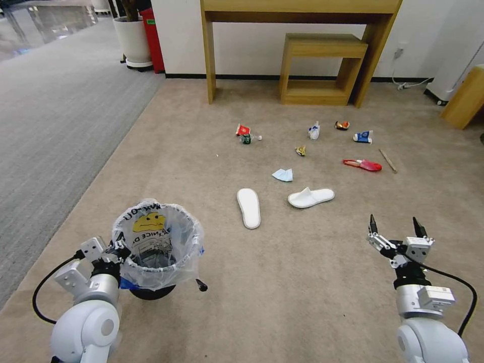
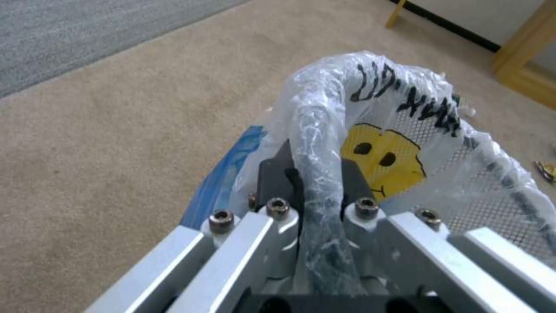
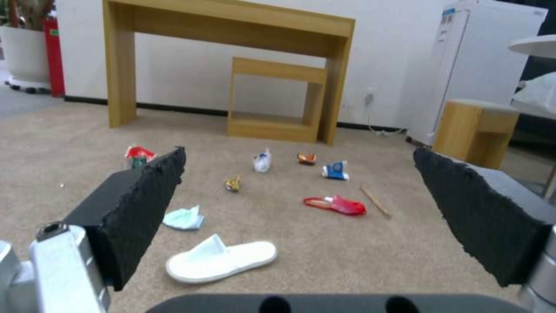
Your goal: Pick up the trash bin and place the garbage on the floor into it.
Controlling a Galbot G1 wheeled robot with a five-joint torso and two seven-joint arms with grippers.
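Note:
The trash bin (image 1: 156,247), dark blue with a clear printed bag, sits low on my left over the beige floor (image 1: 302,282). My left gripper (image 1: 120,250) is shut on its near rim; the left wrist view shows the fingers (image 2: 272,178) clamped over the bagged rim (image 2: 319,143). My right gripper (image 1: 396,227) hovers open and holds nothing. Garbage lies ahead: two white slippers (image 1: 249,207) (image 1: 311,197), a pale blue tissue (image 1: 283,175), a red packet (image 1: 363,164), a wooden stick (image 1: 387,160), a blue-white carton (image 1: 363,136), a small bottle (image 1: 314,131) and a red paper cup (image 1: 243,130).
A wooden desk (image 1: 302,10) with a low wooden shelf (image 1: 322,68) under it stands against the far wall. Grey striped carpet (image 1: 60,111) runs along the left, with a white planter (image 1: 132,40) at its end. A wooden box (image 1: 466,98) sits at the far right.

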